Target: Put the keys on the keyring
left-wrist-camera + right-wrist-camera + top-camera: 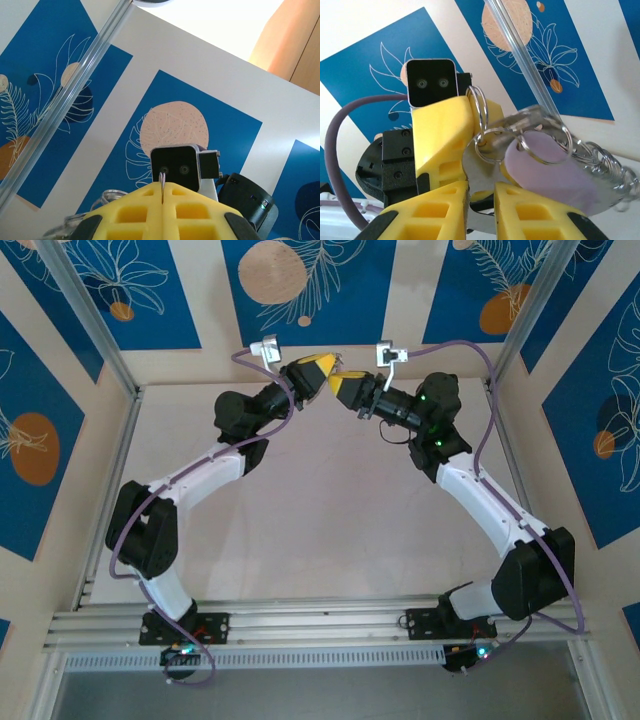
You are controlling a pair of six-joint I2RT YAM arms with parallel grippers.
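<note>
Threading step: left claw (162,194) clamps the keyring (484,107), right claw (481,197) is part open around the key (545,175); next probably needs easing the key along the coil.

No text, label, brand, number or sign can be read anywhere.

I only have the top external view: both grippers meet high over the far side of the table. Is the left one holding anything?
Observer: Yes. The left gripper is shut on the edge of a thin metal ring.
Operator: And the right one?
Observer: The right gripper is part open around a flat silvery piece. The lilac-headed key lies just beyond its fingers, with a ring through its hole.
</note>
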